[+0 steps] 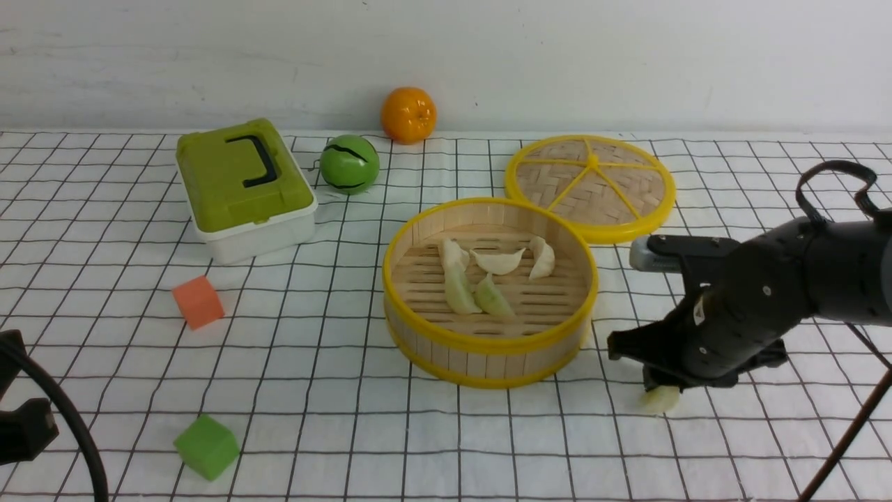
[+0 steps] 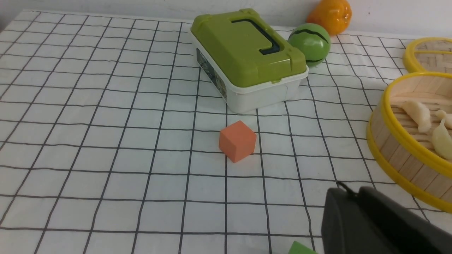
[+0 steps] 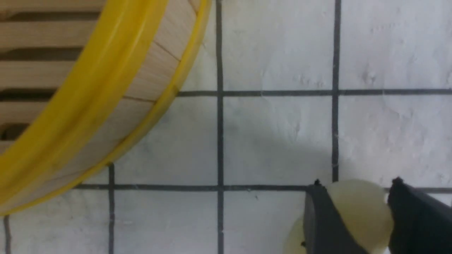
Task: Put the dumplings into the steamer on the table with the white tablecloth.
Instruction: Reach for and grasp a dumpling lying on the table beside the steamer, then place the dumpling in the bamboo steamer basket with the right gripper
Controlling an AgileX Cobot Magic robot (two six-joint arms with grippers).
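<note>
Down on the white tablecloth (image 1: 348, 418) just right of the steamer (image 1: 488, 362), pinching the last loose dumpling (image 1: 662, 400) between the right gripper's (image 3: 355, 215) half-closed jaws, the pickup step, with five dumplings (image 1: 498, 261) already inside, and next calling for a lift over its wall and a carry leftward; left gripper shut.

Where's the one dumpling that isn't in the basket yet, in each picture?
Front view: the dumpling is low on the right, on the cloth, under the right arm, right of the steamer.
Left wrist view: not in it.
Right wrist view: at the bottom edge, between the two dark fingers.
Shared landmark: the steamer's yellow rim shows in all three views.
</note>
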